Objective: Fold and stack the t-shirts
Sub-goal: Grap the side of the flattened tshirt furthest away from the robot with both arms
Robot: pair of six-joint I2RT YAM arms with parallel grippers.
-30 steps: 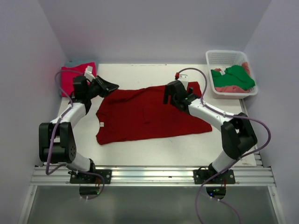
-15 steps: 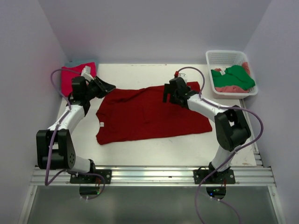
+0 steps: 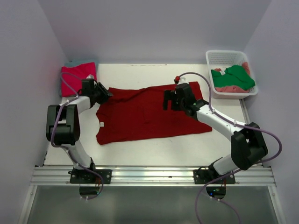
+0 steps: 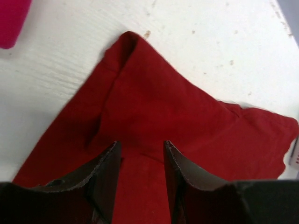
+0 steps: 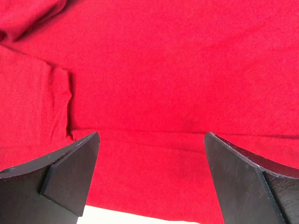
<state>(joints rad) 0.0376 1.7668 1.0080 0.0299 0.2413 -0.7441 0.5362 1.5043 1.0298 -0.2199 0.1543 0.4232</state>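
overhead only, green t-shirt (image 3: 237,76) in white basket (image 3: 226,56)

One t-shirt (image 3: 145,114) lies spread on the table (image 3: 140,149) under both claws.
The folded t-shirts (image 3: 78,74) lie just beyond and left of the left claw (image 3: 105,92); the basket (image 3: 224,57) holding loose t-shirts (image 3: 236,77) stands right of the right claw (image 3: 167,100).

A soft dark red cloth t-shirt (image 5: 154,70) fills nearly the whole view. A horizontal crease crosses the t-shirt level with the right gripper (image 5: 152,137), whose black jaws stand wide apart. Below the t-shirt's edge lies a sliver of white tabletop (image 5: 117,217).
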